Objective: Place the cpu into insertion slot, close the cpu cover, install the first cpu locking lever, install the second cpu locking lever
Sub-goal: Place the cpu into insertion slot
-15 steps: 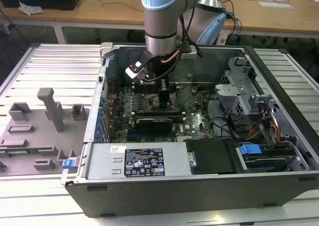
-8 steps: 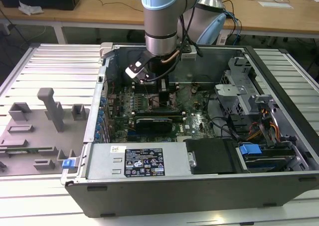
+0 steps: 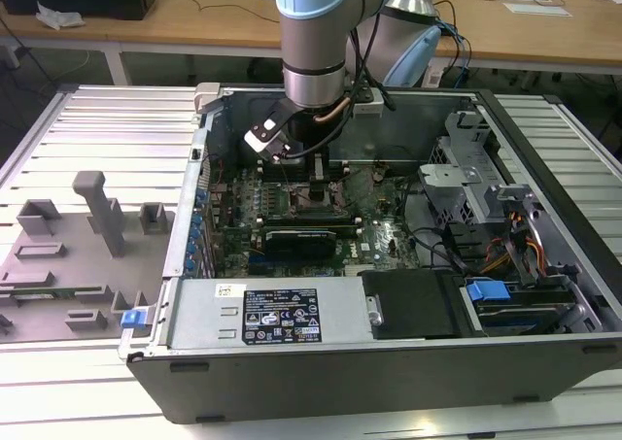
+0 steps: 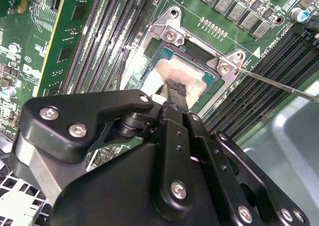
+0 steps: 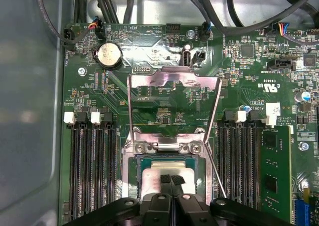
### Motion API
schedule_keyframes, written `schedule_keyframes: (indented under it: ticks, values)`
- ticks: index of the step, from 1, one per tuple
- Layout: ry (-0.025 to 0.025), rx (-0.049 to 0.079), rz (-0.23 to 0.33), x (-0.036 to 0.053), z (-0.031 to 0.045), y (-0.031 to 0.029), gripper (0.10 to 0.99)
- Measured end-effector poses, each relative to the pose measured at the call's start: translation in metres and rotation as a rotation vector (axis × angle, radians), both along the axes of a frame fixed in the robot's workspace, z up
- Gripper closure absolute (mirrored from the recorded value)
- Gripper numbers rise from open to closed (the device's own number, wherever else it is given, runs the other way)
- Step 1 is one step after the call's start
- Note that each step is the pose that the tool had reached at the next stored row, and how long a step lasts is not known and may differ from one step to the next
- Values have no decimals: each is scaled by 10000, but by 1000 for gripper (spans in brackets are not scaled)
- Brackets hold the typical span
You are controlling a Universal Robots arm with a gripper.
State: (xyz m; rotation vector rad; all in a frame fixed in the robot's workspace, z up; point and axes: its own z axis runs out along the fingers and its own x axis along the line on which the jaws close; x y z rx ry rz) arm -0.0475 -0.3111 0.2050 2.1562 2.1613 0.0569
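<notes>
The cpu (image 5: 164, 167) (image 4: 188, 69) lies flat in the insertion slot (image 5: 137, 162), its silver top facing up. My gripper (image 5: 172, 179) (image 4: 174, 89) is straight over the chip's middle with its black fingers shut together and their tips at the chip's top. I see nothing held between them. The cpu cover (image 5: 174, 78) stands swung open beyond the socket, its window showing the board behind. A thin locking lever (image 5: 215, 161) (image 4: 279, 84) is raised beside the socket. In the exterior view my gripper (image 3: 316, 189) reaches down into the open computer case.
Black memory slots (image 5: 92, 171) flank the socket on both sides. A coin battery (image 5: 108, 55) and cables sit beyond the cover. The exterior view shows a drive cage (image 3: 466, 168) on its right, a power supply (image 3: 262, 314) at the front and a grey fixture tray (image 3: 78, 236) on its left.
</notes>
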Motion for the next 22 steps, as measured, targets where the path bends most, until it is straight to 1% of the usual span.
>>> schedule_keyframes:
  ticks: [6, 11, 12, 14, 16, 17, 19, 20, 22]
  values:
    - [1, -2, 0, 0, 7, 0, 980]
    - [0, 0, -1, 0, 74, 0, 980]
    - [0, 0, -1, 0, 115, 0, 980]
    - [0, -1, 0, 0, 165, 0, 980]
    - [0, 0, -1, 0, 248, 0, 980]
    - [-1, 1, 0, 0, 269, 0, 980]
    - [0, 0, 0, 0, 393, 0, 980]
    - [-1, 1, 0, 0, 408, 0, 980]
    - [-2, 2, 0, 0, 408, 0, 980]
